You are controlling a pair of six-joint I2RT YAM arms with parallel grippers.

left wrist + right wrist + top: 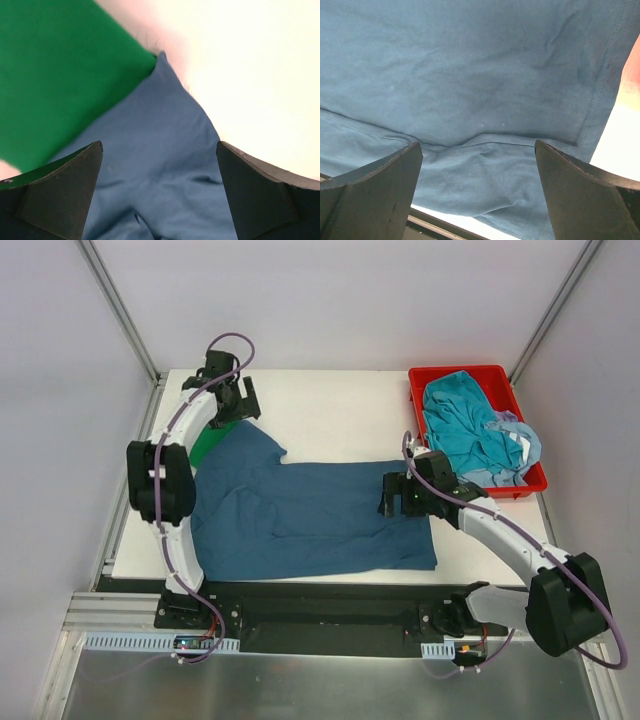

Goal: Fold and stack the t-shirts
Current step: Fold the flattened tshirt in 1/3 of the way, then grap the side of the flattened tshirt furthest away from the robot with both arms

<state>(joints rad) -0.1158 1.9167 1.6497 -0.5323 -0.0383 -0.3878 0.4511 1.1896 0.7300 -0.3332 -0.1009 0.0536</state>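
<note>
The soft dark blue t-shirt [310, 515] lies spread on the white bench [340, 415], its far corner touching a bright green t-shirt [210, 447]. The left pincer [235, 400] and right pincer [396, 495] hang above it, both wide, holding nothing. A teal t-shirt [462, 425] and a pale blue t-shirt [518, 447] sit crumpled in a red plastic tray [455, 371].

We see 4 t-shirts. The navy-blue one [310, 515] lies spread mostly flat and lightly wrinkled across the table [330, 415], with the green one [210, 445] touching its far left corner. The teal one [465, 425] and the pale blue one [520, 450] sit crumpled together in the red tray [455, 371] at the far right.
</note>
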